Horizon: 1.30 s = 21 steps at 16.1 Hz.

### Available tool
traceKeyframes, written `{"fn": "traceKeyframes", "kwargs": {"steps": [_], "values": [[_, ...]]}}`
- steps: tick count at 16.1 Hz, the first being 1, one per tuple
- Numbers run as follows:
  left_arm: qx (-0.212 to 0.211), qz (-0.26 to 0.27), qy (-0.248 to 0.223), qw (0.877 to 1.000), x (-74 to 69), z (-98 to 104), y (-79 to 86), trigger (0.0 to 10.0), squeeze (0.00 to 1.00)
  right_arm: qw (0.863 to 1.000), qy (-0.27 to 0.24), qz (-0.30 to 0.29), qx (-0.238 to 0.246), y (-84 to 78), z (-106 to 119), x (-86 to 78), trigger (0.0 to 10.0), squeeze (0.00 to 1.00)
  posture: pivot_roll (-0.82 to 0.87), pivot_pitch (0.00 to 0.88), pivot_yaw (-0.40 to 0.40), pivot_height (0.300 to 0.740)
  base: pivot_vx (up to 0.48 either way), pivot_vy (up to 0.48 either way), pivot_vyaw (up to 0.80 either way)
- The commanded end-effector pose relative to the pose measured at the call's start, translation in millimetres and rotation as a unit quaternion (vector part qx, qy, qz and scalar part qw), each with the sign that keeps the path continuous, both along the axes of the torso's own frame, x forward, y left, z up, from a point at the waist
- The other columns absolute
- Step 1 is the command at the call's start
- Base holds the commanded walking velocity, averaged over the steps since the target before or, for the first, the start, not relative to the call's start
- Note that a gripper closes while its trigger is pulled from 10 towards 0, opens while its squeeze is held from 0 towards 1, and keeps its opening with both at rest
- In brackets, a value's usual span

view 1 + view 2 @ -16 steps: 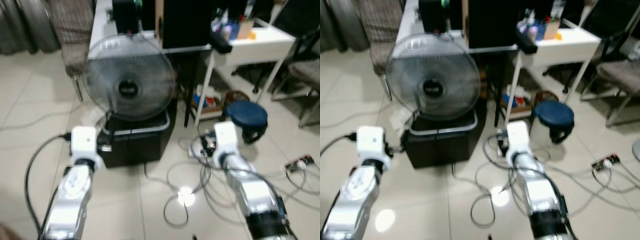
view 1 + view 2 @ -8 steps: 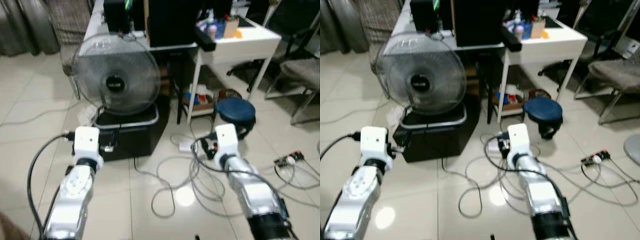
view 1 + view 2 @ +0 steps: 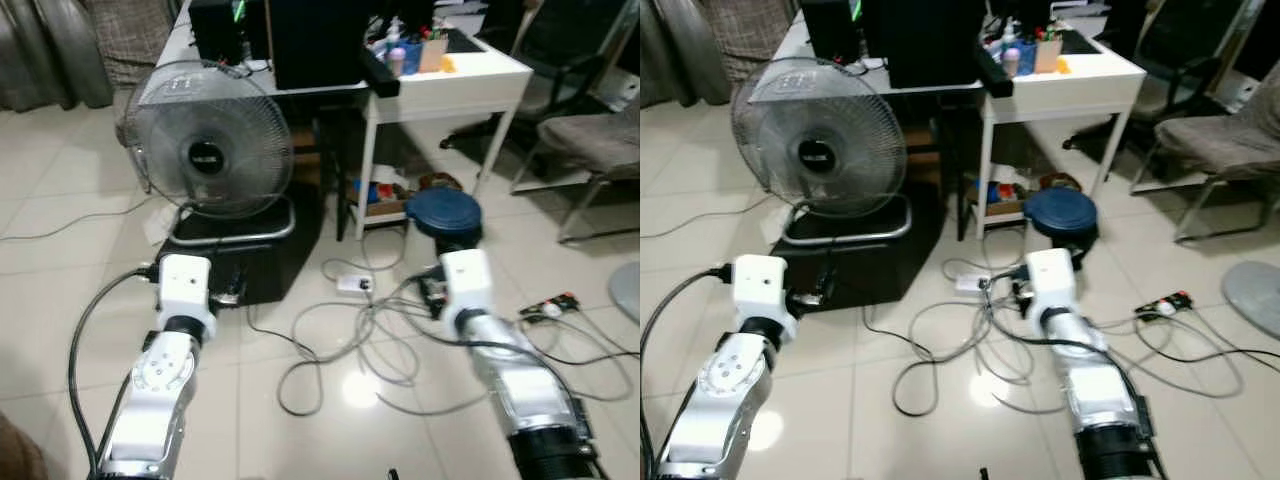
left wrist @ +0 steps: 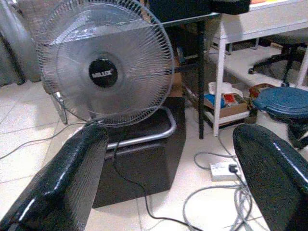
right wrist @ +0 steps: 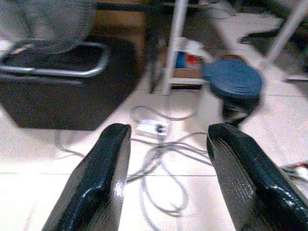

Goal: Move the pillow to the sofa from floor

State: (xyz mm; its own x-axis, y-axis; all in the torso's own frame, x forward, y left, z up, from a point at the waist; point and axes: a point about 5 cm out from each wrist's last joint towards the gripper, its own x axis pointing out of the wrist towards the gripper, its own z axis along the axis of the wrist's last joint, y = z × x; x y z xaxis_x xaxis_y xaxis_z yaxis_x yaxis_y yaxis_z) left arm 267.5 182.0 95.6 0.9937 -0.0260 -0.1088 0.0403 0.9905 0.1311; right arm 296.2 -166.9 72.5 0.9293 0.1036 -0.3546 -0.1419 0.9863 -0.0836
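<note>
Home office: white desk (image 3: 470,85), fan (image 3: 208,150), tangled cables (image 3: 370,330).

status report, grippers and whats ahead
Left gripper open, right gripper open, both carrying nothing. Fan on black box ahead. Loose cables across floor.

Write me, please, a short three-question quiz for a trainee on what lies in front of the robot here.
1. True or false: the fan stands on a black box.
2. What lies tangled on the tiles between the two arms?
A) cables
B) towels
C) shoes
3. Fill in: the left hand and right hand are both ____ and hold nothing.

Key:
1. True
2. A
3. open
</note>
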Motion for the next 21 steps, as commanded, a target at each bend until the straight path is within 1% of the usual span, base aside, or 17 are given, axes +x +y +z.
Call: {"fn": "traceKeyframes", "kwargs": {"steps": [1,2,3,5,7,8,10,18,21], "values": [[0.01,0.006,0.013,1.0,2.3,-0.1,5.7,10.0,0.0,1.0,-0.004,0.009,0.009,9.1,2.4,1.8,10.0,0.0,0.05,0.0,0.021,0.74,0.0,0.48,0.0],[0.013,0.007,0.019,1.0,2.8,-1.2,6.3,10.0,0.0,1.0,-0.003,0.006,0.01,9.3,2.0,1.5,10.0,0.0,0.06,0.0,0.023,0.74,0.0,0.48,0.0],[0.02,0.008,0.011,1.0,3.3,0.6,7.4,10.0,0.0,1.0,-0.003,0.005,0.01,9.6,1.9,1.6,10.0,0.0,0.06,0.0,0.022,0.74,0.0,0.48,0.0],[0.029,0.021,0.009,0.999,2.7,1.3,11.8,10.0,0.0,1.0,-0.002,0.005,0.014,11.1,1.9,1.8,10.0,0.0,0.07,0.0,0.019,0.74,0.0,0.0,0.0],[0.026,0.025,0.008,0.999,2.4,2.5,15.4,10.0,0.0,1.0,-0.002,0.007,0.019,14.0,2.4,2.5,10.0,0.0,0.07,0.0,0.016,0.74,0.0,0.0,0.0],[0.022,0.022,0.004,1.0,2.7,4.3,16.8,10.0,0.0,1.0,-0.002,0.013,0.022,18.3,2.7,3.5,10.0,0.0,0.08,0.0,0.012,0.74,0.0,0.0,0.0],[0.012,0.019,0.004,1.0,2.8,5.0,16.7,10.0,0.0,1.0,-0.002,0.015,0.024,19.9,3.5,4.8,10.0,0.0,0.08,0.0,0.011,0.74,0.0,0.0,0.0],[0.013,0.003,0.009,1.0,5.3,5.3,15.2,10.0,0.0,1.0,-0.002,0.009,0.026,20.9,3.4,4.5,10.0,0.0,0.07,0.0,0.022,0.74,0.0,0.0,0.0],[0.014,-0.001,0.012,1.0,5.5,4.5,13.5,10.0,0.0,1.0,0.0,0.006,0.024,18.6,2.5,3.1,10.0,0.0,0.07,0.0,0.024,0.74,-0.263,0.0,0.0]]}}
